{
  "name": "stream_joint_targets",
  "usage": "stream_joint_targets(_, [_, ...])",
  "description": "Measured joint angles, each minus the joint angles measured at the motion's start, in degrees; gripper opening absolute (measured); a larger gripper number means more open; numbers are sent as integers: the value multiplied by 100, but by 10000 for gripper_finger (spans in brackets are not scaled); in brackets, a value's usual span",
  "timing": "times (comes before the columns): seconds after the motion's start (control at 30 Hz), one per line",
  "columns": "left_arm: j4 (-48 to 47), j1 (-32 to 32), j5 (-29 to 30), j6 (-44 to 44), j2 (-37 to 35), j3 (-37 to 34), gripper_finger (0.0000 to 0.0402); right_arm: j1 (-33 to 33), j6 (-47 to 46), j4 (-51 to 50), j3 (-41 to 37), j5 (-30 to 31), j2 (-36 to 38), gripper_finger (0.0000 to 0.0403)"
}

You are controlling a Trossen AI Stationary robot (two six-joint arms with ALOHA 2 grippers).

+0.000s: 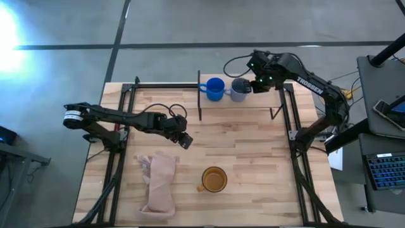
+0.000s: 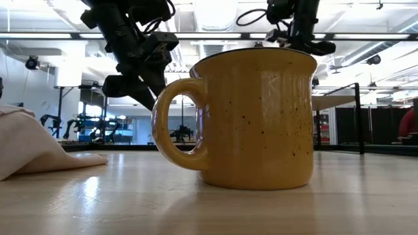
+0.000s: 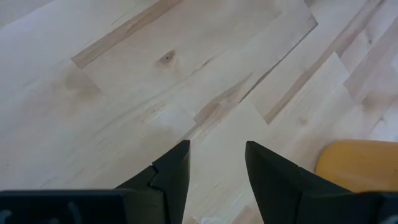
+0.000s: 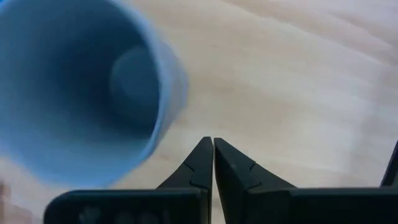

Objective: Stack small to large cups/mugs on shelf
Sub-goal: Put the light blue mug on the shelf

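Bright blue mug (image 1: 214, 88) and grey-blue mug (image 1: 239, 90) sit side by side on the shelf (image 1: 253, 101). Right gripper (image 1: 257, 85), pinched closed and empty, hangs beside the grey-blue one. The yellow mug (image 1: 214, 179) waits on the tabletop; left gripper (image 1: 185, 140), narrowly open, should probably spread wider, then straddle its rim squarely.

High view: straight down from above, far enough to take in the whole counter (image 1: 253, 145), both arms and the shelf (image 1: 240, 104).
Low view: at counter height, level, facing the room; very near the yellow-orange mug (image 2: 251, 117), which fills the middle.
Left wrist view: on the left arm, close over bare counter planks, looking past the left hand (image 3: 216, 165); the yellow-orange mug's edge just beyond it.
Right wrist view: close above the shelf board, past the right hand (image 4: 213, 163); grey-blue mug (image 4: 81, 93) just beside it.
Shared: yellow-orange mug in high, low, left wrist views; grey-blue mug in high, right wrist.
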State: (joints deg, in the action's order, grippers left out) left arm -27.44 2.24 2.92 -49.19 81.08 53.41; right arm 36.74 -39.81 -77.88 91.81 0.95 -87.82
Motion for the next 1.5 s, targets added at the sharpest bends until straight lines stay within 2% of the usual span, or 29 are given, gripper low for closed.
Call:
stream_joint_targets(0.13, [0,0,0,0,0,0,140,-332,-71,30,0,-308,250,8])
stream_joint_targets(0.3, [0,4,26,1,0,0,140,-1112,-210,507,0,-320,536,8])
stream_joint_targets(0.43, [0,39,44,2,0,0,140,-1768,672,1436,7,-205,610,8])
stream_joint_targets(0.53, [2,72,42,4,0,0,140,-2016,1345,1751,9,239,521,8])
stream_joint_targets(0.63, [4,76,42,4,0,0,140,-2016,1695,1742,9,644,316,8])
stream_joint_targets(1.1, [4,74,40,-302,0,0,140,-1932,2354,1776,814,825,-827,8])
stream_joint_targets(1.27, [3,74,42,-303,0,0,140,-1935,2566,1697,1140,967,-945,8])
stream_joint_targets(1.5, [4,72,88,-302,0,0,140,-1935,2661,884,1398,1278,-946,8])
